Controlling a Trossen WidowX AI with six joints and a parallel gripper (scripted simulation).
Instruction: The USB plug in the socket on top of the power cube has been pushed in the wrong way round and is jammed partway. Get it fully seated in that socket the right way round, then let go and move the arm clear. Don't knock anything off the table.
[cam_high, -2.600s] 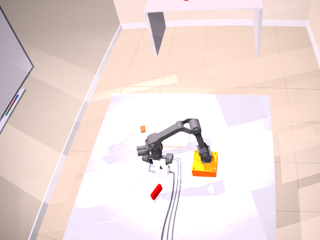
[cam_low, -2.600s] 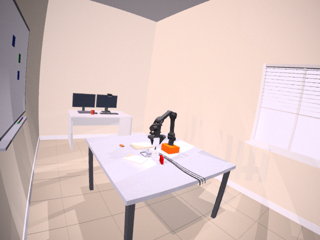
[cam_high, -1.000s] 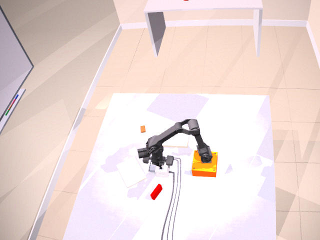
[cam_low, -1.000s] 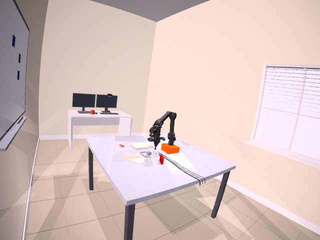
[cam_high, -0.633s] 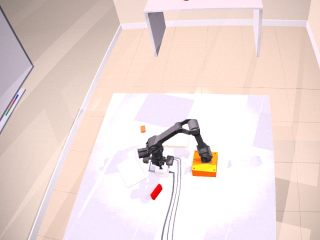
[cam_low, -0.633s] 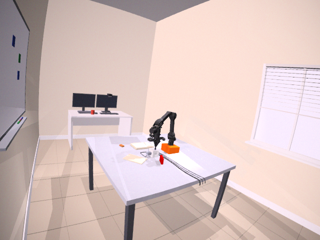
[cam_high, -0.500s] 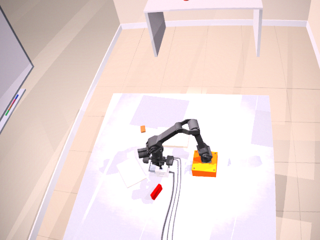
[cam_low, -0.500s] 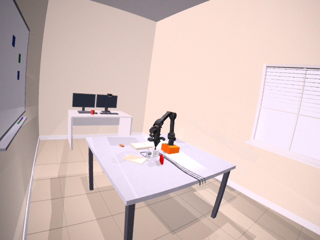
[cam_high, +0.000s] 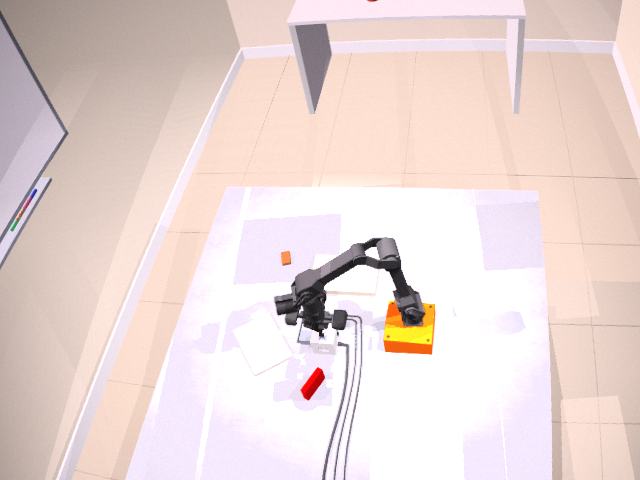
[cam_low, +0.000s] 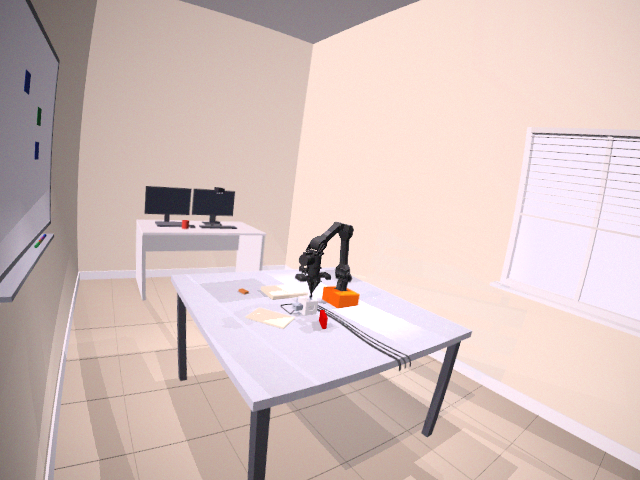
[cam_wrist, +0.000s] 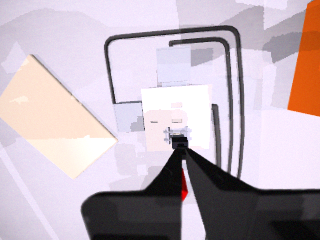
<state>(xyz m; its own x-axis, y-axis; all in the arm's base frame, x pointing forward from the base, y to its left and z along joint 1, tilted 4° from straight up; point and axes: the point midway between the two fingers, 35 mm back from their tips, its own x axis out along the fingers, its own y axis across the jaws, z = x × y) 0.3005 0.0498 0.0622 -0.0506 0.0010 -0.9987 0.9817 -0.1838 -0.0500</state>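
Gripper (cam_wrist: 180, 148) clamps USB plug (cam_wrist: 179, 141) atop power cube (cam_wrist: 175, 107)

The small black USB plug (cam_wrist: 179, 142) stands upright, pinched at the very tips of the jaws. Directly beneath them sits the white power cube (cam_wrist: 175, 116), square-topped, resting flat on the bench (cam_high: 439, 392), the plug at a socket on its top face.

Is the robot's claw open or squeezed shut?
Squeezed shut. In the wrist view the gripper has its two dark fingers meeting on the small black plug on top of the white cube.
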